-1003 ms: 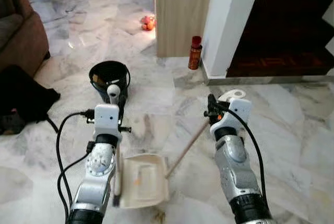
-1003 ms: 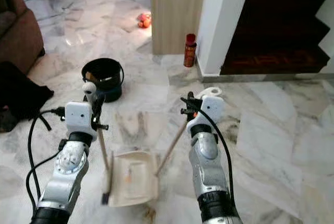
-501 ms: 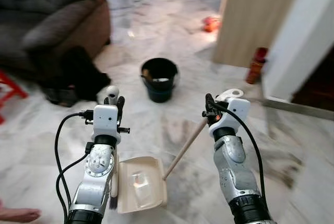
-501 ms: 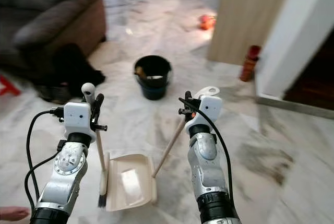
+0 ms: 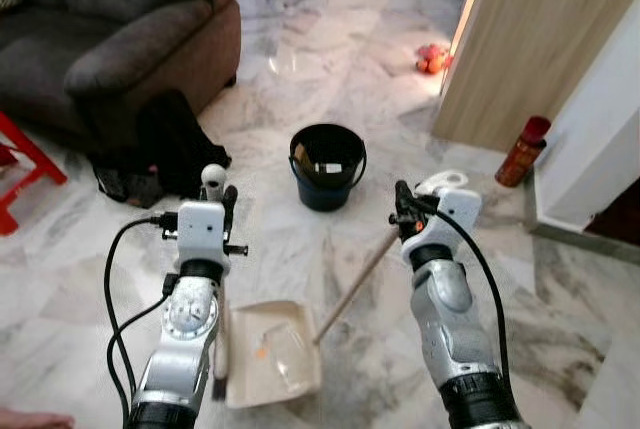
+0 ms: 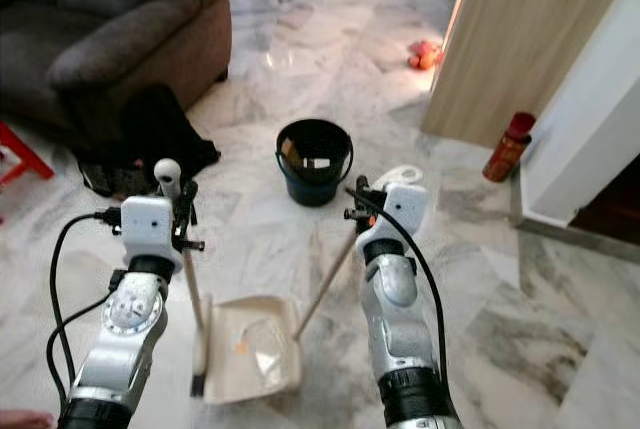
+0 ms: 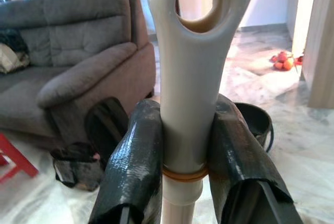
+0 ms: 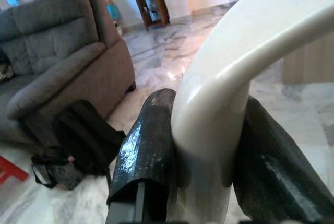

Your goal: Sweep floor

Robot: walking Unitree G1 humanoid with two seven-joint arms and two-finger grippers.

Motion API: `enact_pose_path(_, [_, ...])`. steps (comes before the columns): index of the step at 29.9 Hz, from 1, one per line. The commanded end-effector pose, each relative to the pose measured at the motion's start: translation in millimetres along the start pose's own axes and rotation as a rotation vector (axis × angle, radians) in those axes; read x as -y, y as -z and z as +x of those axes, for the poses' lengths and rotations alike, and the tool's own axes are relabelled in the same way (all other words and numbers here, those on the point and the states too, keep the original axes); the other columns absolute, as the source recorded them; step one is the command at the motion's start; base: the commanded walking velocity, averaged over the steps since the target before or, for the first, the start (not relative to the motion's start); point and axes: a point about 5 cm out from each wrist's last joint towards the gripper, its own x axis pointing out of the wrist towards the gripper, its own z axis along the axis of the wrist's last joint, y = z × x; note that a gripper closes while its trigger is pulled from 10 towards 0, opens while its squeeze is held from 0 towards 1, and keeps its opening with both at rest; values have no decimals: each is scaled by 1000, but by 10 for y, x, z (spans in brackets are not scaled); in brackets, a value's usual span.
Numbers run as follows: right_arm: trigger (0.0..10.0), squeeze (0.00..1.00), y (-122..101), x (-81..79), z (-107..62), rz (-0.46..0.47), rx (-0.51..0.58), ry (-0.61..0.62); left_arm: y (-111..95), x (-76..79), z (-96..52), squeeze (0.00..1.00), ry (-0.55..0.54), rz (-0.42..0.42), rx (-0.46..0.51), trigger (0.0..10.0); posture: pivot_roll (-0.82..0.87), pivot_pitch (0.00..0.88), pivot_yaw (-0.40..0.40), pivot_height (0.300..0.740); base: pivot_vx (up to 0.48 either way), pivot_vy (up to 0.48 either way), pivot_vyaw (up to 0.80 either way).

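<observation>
Marble floor (image 5: 560, 289) stretches toward a black bucket (image 5: 327, 164) and, far left, a brown sofa (image 5: 120, 39). Left gripper (image 7: 180, 156) is clamped on the upright broom handle (image 7: 190, 67); right gripper (image 8: 209, 151) is clamped on the dustpan handle (image 5: 355, 279), whose cream dustpan (image 5: 272, 352) lies near, between both arms.

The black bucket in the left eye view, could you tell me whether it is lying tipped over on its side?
No, the black bucket stands upright on the marble floor, with its open mouth facing up and some debris visible inside.

Marble floor (image 5: 300, 39) with bucket (image 5: 327, 165), backpack (image 5: 175, 144), sofa (image 5: 120, 39).
</observation>
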Motion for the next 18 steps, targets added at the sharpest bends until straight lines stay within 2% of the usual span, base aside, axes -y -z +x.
enact_pose_path(1, [10000, 0, -135, -30, 45, 18, 55, -8, -104, 28, 28, 0, 13, -2, 48, 10000, 130, 83, -2, 740, 364, 0, 0])
enact_pose_path(10, [10000, 0, -123, -73, 47, 19, 47, -31, -109, 15, 29, 0, 14, 3, 51, 10000, 136, 77, -2, 740, 365, 0, 0])
enact_pose_path(16, [10000, 0, -121, -60, 42, 24, 50, -23, -107, 10, 27, 0, 15, 5, 51, 10000, 136, 70, 1, 740, 364, 0, -640])
enact_pose_path(18, [10000, 0, -124, -57, 39, 20, 54, -19, -107, 9, 27, 0, 17, 4, 51, 10000, 136, 71, 1, 740, 364, 0, 0])
